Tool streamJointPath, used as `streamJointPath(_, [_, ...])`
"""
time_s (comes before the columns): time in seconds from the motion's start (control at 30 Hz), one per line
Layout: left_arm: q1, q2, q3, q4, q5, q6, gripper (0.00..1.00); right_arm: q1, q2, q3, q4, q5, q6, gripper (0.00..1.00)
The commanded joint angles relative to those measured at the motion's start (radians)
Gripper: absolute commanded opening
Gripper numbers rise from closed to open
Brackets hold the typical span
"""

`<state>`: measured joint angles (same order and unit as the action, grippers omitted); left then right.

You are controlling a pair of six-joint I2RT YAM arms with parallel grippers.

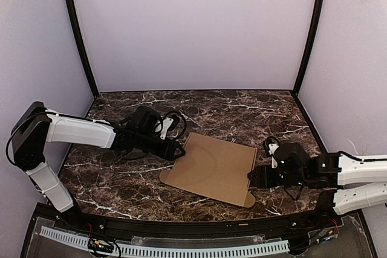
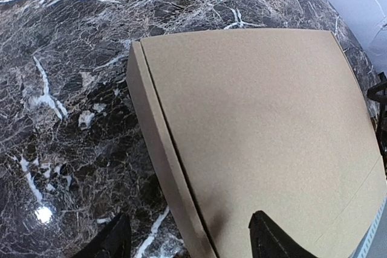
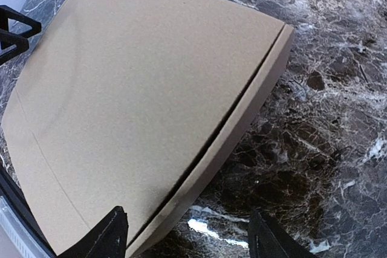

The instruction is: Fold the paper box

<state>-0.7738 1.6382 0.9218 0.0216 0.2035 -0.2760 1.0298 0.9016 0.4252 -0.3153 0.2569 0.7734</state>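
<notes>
**Both claws apart at opposite ends of the flat cardboard box**

The paper box (image 1: 214, 167) lay closed and flat on the dark marble table (image 1: 242, 110), roughly midway between the two arms and slightly nearer the front edge. It sat a little askew to the table's edges. Its plain brown top faced up, with a faint curved line across it, and a small rounded tab (image 1: 249, 199) stuck out at its near right corner.

The left gripper (image 1: 175, 149) was at the box's left side, low over the table. In the left wrist view its fingers (image 2: 115, 240) stood well apart, one over bare marble and the other above the cardboard lid, with the box's (image 2: 254, 119) side wall running up between them. The left gripper (image 2: 188, 222) clamped nothing.

The right gripper (image 1: 257, 176) was at the box's right side, near the tabbed corner. In the right wrist view its fingers (image 3: 115, 231) were likewise spread, one over the lid and one over the table, and the box's (image 3: 139, 89) edge passed between them. The right gripper (image 3: 187, 217) held nothing either. Whether either claw's tips touched the cardboard could not be told from these views.

White walls (image 1: 193, 28) enclosed the table behind and at the sides.
</notes>
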Motion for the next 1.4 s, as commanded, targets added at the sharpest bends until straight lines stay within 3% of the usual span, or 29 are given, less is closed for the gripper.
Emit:
streamJointPath(0.0, [0.044,0.011,-0.005,0.058,0.096,-0.061,0.66,-0.024,-0.003,-0.033,0.048,-0.049,0.065,0.66])
streamJointPath(0.5, [0.093,0.048,-0.062,0.133,0.247,-0.141,0.55,-0.084,0.199,-0.038,0.283,-0.17,0.106,0.49])
streamJointPath(0.67, [0.101,0.061,-0.087,0.154,0.279,-0.165,0.47,-0.097,0.257,-0.025,0.362,-0.191,0.09,0.43])
streamJointPath(1.13, [0.166,-0.047,-0.218,0.179,0.252,-0.238,0.19,-0.246,0.555,0.162,0.515,-0.393,-0.108,0.33])
streamJointPath(1.37, [0.224,-0.066,-0.265,0.257,0.275,-0.308,0.12,-0.319,0.74,0.328,0.505,-0.525,-0.234,0.29])
